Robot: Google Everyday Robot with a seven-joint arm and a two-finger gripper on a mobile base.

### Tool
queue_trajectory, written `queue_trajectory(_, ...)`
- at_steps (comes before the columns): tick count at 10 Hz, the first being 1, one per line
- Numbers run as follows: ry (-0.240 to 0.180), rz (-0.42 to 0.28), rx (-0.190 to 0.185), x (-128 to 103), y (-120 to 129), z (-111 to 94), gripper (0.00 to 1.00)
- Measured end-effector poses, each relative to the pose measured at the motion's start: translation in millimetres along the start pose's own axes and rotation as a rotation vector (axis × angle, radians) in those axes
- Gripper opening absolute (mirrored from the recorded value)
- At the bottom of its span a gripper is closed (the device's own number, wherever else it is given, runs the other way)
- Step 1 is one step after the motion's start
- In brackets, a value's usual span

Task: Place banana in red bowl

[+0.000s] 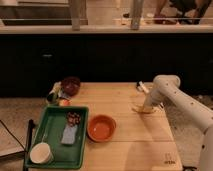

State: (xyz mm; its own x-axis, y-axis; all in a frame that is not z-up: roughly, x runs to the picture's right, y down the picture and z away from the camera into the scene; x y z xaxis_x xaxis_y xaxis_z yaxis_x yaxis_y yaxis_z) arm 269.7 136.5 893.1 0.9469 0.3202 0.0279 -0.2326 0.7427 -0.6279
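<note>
The banana (140,109) is a small pale yellow piece lying on the wooden table (130,145), right of centre. My gripper (145,105) is at the end of the white arm (172,92), which reaches in from the right. It is down at the banana's middle and partly hides it. The red bowl (101,128) stands empty on the table, left of and nearer than the banana, about a bowl's width away.
A green tray (50,142) at the front left holds a cream cup (41,153), a grey packet and a small snack. A dark maroon bowl (70,85) and small items stand at the back left. A white-and-black utensil (143,87) lies behind the gripper.
</note>
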Motion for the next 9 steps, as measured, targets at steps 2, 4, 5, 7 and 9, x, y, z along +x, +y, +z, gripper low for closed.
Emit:
queue_trajectory(2,-0.009,-0.001,-0.006,0,2,1,0.01)
queue_trajectory(4,-0.008,-0.013,-0.007,-1,5,-1,0.0)
queue_trajectory(5,-0.006,-0.022,0.0,-2,5,-6,0.0)
queue_trajectory(7,-0.004,-0.049,0.021,-8,1,-15,0.0)
queue_trajectory(9,-0.003,-0.09,0.038,-17,-2,-26,0.0)
